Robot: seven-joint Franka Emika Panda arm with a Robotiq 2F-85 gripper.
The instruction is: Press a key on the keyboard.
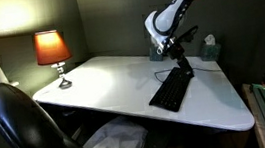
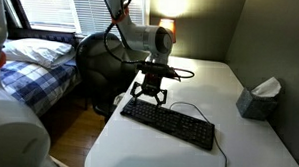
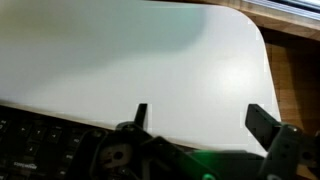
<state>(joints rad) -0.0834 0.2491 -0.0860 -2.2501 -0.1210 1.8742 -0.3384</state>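
The flat black keyboard point(image 1: 172, 89) lies on the white table point(image 1: 103, 82), its thin cable trailing behind it; it also shows in an exterior view point(image 2: 168, 122). My gripper point(image 2: 149, 92) hangs just above the keyboard's far end, fingers spread open and empty. In the wrist view the two fingertips point(image 3: 200, 120) stand wide apart over bare white tabletop, with the keyboard's keys point(image 3: 40, 145) at the lower left.
A lit orange lamp point(image 1: 53, 53) stands at a table corner. A tissue box point(image 2: 259, 97) sits near the wall side. A black office chair point(image 1: 23, 132) stands at the table's front edge. A bed point(image 2: 35, 65) lies beside the table.
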